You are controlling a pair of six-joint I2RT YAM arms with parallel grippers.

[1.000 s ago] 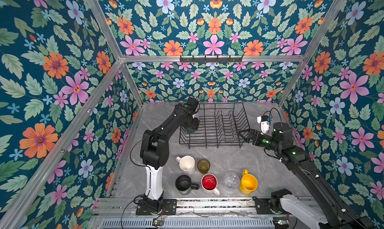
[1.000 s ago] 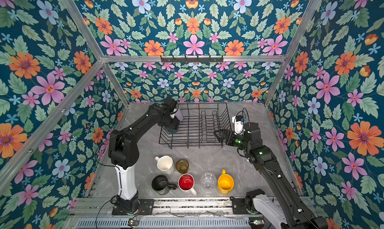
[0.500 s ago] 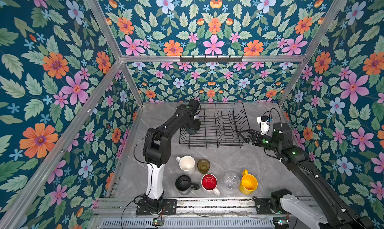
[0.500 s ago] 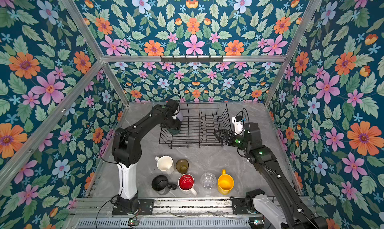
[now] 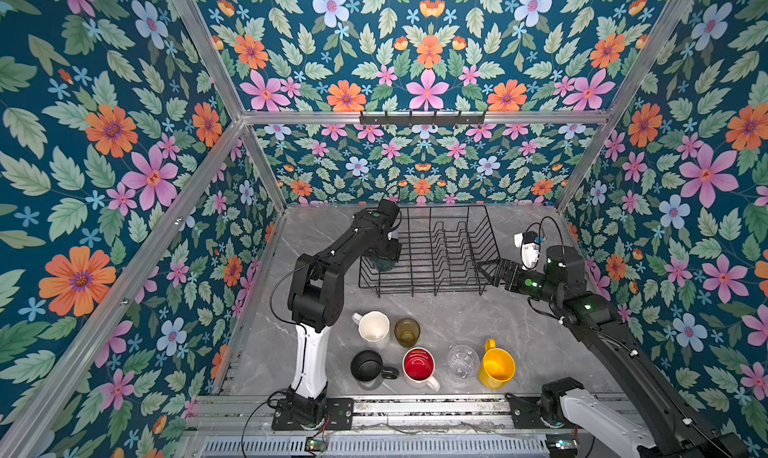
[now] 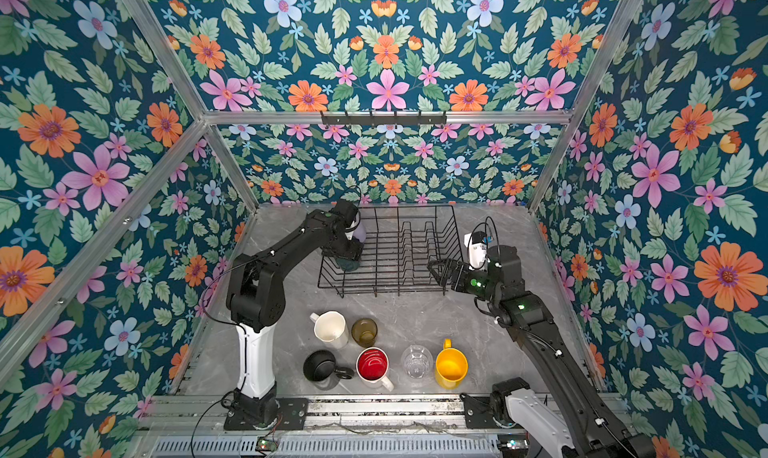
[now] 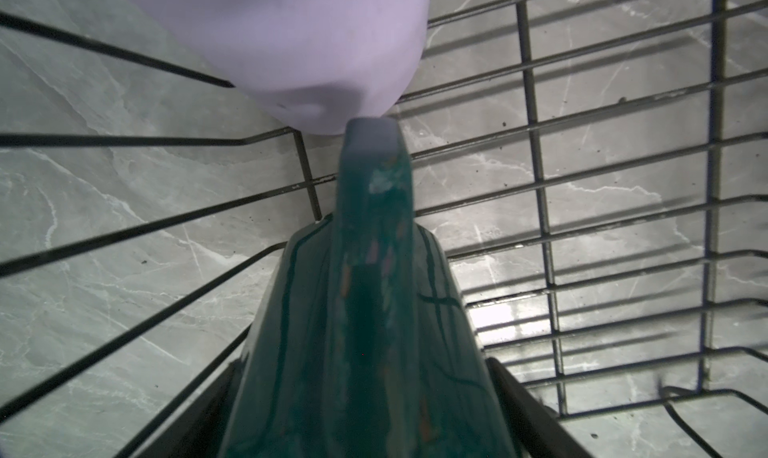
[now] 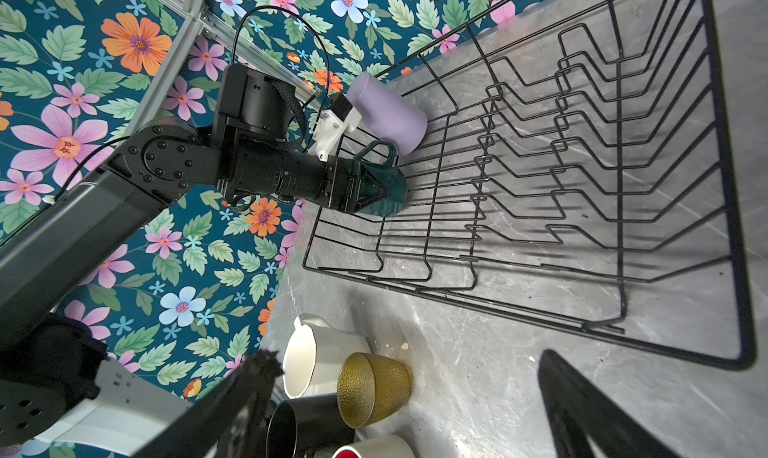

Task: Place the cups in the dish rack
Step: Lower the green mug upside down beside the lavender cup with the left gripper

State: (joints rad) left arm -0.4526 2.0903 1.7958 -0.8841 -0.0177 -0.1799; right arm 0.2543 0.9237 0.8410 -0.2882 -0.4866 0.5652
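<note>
Cups in the rack: two, both at the left end of the dish rack (image 5: 432,265). A teal mug (image 8: 392,184) sits toward the front corner, and a lilac tumbler (image 8: 388,111) is just behind it
Teal mug: tilted, with its handle turned toward the left wrist camera; in that view the tip of the handle looks to touch the tumbler's side; whether the mug rests on the rack floor cannot be told
Lilac tumbler: leaning at a tilt against the wires of the rack's left wall
Left gripper (image 8: 374,191): reaches into the rack from the left; its jaws stand wide yet are clamped across the teal mug's body, with one finger on each side
Right gripper (image 5: 483,270): jaws spread fully apart and holding nothing; it hangs just off the rack's right front corner, and whether it touches the wire cannot be told
Dish rack: black wire basket at the back of the grey marbled counter (image 5: 536,335)
Cups on the counter: six, standing in front of the rack, well apart from both grippers
Back pair: cream-white mug (image 5: 374,326), with the amber glass (image 5: 407,331) just beside it on the right
Front row, left to right: black mug (image 5: 366,365), red-inside white mug (image 5: 418,364), clear glass (image 5: 462,361), yellow mug (image 5: 496,366)
</note>
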